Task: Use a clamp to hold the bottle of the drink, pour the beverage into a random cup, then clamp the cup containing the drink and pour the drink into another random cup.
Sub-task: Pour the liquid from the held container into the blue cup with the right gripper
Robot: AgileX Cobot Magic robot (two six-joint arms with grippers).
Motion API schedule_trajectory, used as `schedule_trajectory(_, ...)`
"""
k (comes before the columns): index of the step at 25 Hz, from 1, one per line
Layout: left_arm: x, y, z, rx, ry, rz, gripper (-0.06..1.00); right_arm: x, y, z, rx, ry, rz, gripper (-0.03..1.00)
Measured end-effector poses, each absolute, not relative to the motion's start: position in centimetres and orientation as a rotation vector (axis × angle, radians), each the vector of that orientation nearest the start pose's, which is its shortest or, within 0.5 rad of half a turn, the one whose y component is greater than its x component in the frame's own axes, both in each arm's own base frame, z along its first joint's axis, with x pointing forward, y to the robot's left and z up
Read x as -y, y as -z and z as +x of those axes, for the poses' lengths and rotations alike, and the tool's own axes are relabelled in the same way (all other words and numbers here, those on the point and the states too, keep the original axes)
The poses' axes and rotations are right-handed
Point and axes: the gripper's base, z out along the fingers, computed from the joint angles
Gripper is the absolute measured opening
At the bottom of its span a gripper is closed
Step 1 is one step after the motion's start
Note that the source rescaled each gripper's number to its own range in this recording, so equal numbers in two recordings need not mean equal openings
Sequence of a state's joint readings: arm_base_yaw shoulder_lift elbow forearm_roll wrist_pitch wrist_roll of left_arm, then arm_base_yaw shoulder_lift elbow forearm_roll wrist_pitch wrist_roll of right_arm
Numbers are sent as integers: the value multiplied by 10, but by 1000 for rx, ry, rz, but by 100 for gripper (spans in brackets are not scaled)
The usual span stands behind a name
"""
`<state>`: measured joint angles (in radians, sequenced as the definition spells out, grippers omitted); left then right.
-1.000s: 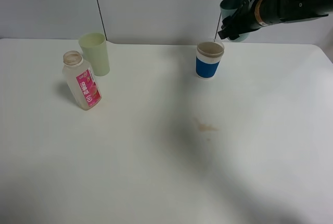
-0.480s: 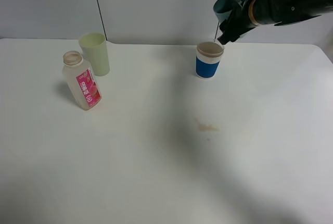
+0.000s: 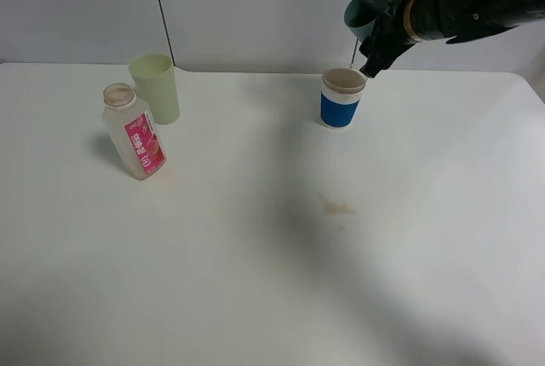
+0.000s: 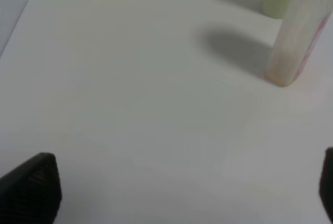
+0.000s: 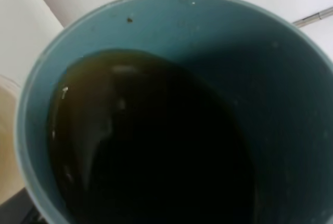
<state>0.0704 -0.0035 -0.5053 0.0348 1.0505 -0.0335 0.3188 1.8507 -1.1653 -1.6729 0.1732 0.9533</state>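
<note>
Drink [image 5: 156, 146], dark brown, sat inside the teal cup [image 3: 361, 7], which the right end effector [image 3: 385, 24] was pinching and holding tipped in the air just above the blue-and-white cup [image 3: 342, 99] at the back of the bench [image 3: 255, 298]. From the wrist view the liquid had pooled toward the lower lip of the cup, but I could make out no stream leaving it.

By my reckoning the first pour was done. The bottle [image 3: 133, 131] stood uncapped and nearly empty on the left of the bench, just beside the pale green cup [image 3: 156, 87]. The second pour looked to be at its start: most of the drink was yet to go across, and the teal cup would then need setting down.

The left end effector [image 4: 179, 195] was spread wide over bare bench, holding nothing, with the bottle and green cup ahead of it.

I counted three cups, one bottle and one small brownish stain [image 3: 338, 208] near the middle of the bench.
</note>
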Motion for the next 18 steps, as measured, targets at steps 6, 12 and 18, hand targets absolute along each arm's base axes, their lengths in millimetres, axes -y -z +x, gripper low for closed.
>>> schedule_trajectory(6, -2, -280, -6, -2023, -65, -107, 100, -112, -212, 394, -1903, 479, -1057, 0)
schedule_trajectory(12, -2, -280, -6, -2023, -65, -107, 100, -112, -212, 394, -1882, 508, -1102, 0)
schedule_trajectory(18, -2, -280, -6, -2023, -65, -107, 100, -112, -212, 394, -1857, 538, -1155, 0)
